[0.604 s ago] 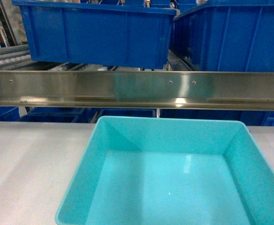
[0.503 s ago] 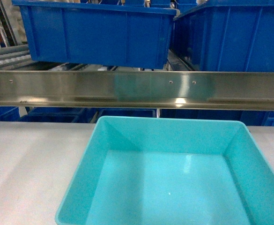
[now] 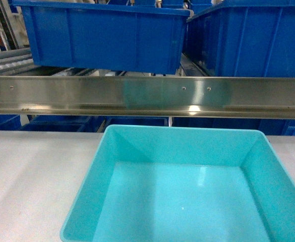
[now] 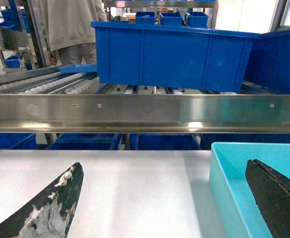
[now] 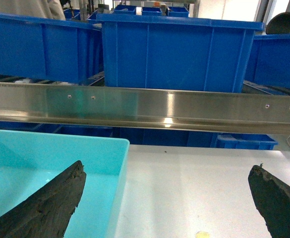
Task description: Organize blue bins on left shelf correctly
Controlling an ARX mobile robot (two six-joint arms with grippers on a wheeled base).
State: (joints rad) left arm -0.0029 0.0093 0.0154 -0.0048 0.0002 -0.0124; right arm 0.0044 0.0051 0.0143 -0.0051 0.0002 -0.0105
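Left shelf (image 3: 147,96): steel front rail runs across the whole view, with roller tracks (image 4: 60,85) behind. Dark blue bins (image 3: 107,35) sit on it, near-filling the level; small blue boxes ride in one (image 4: 172,19). More blue bins show under the rail.

White counter (image 3: 31,176) in front carries the turquoise bin (image 3: 187,196), open side up, empty, glossy floor, far wall just short of the rail.

Left hand (image 4: 154,198) is spread wide, held up level in front of the bin. Right hand (image 5: 169,198) is also wide, held up in front of the bin. Neither grips yet.

Risks: smooth tapered walls could slip from a thin pinch; uneven lift tilts the bin; the rim could catch the rail on the way up; little free room between the dark bins.
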